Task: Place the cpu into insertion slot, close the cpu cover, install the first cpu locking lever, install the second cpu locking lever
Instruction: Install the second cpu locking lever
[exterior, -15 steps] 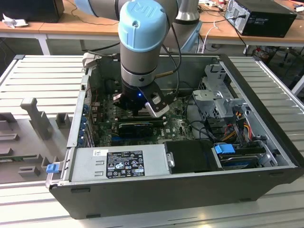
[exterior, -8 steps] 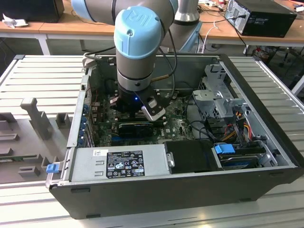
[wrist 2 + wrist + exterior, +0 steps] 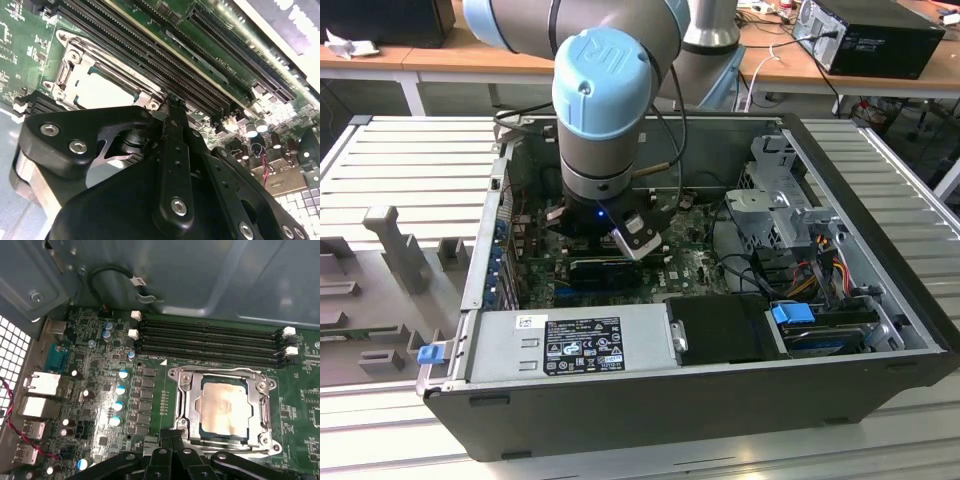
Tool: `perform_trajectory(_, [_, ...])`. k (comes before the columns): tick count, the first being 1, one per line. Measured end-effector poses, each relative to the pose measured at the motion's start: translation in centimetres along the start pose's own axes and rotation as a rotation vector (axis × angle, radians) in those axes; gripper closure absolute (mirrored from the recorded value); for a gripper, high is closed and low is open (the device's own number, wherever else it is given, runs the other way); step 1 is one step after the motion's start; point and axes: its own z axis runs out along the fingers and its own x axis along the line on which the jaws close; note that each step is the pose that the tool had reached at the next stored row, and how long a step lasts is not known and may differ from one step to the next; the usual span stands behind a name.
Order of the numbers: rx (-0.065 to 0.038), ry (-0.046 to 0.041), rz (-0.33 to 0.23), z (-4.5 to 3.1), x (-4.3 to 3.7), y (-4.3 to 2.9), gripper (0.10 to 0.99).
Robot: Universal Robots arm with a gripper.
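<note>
Robot arm reaching down into an open computer case lying on a slatted table.

The arm [image 3: 605,110] is coming down over the middle of the case [image 3: 650,400], with its gripper [image 3: 172,437] sitting just beside one edge of the insertion slot [image 3: 186,392] on the circuit board [image 3: 95,375]. The cpu [image 3: 223,407] is lying inside the slot, with the cpu cover [image 3: 260,407] lying flat around it. The memory slots [image 3: 210,340] are running alongside the socket, between it and the case wall. In the exterior view, a power supply [image 3: 570,345] is sitting along the case's near edge, and a drive cage [image 3: 775,205] is standing toward that view's right.
</note>
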Motion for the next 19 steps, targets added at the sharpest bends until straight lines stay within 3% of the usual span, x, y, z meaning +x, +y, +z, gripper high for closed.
perform_trajectory(3, [-0.016,-0.0019,0.0,0.4,0.0,-0.12,0.98])
perform_trajectory(6, [-0.016,-0.0016,0.0,0.32,0.08,-0.11,0.98])
perform_trajectory(11, [-0.016,-0.0017,0.0,-1.91,0.05,0.68,0.98])
perform_trajectory(12, [-0.016,-0.0017,0.0,-2.52,0.04,0.9,0.98])
perform_trajectory(14, [-0.017,-0.0017,0.0,-4.58,0.01,1.61,0.98])
perform_trajectory(15, [-0.018,-0.002,0.0,-5.13,0.0,1.81,0.98])
perform_trajectory(19, [-0.019,-0.0021,0.0,-5.35,-0.01,1.89,0.98])
